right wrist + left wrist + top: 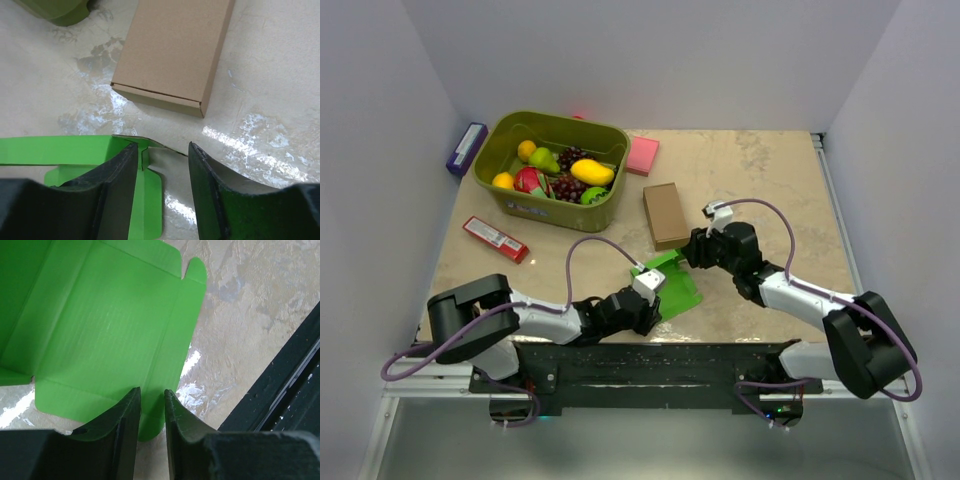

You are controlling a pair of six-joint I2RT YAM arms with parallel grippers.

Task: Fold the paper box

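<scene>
Spreading widest beneath me is the pale marbled table (770, 180), and at its far left stands an olive basket (560, 212) holding fruit. The paper box (675, 288) lies near the front edge between my two arms. It is a bright green sheet, mostly flat, with creased flaps and one side turned up. Just beyond it sits a brown cardboard box (666, 214), closed and apart from the green card. My right gripper (162, 147) is closing, its jaws part open at the sheet's upturned corner, with bare table showing between them. My left gripper (151, 392) straddles the rounded flap at the sheet's near edge, jaws drawn to a narrow gap. Whether they pinch the card I cannot tell.
</scene>
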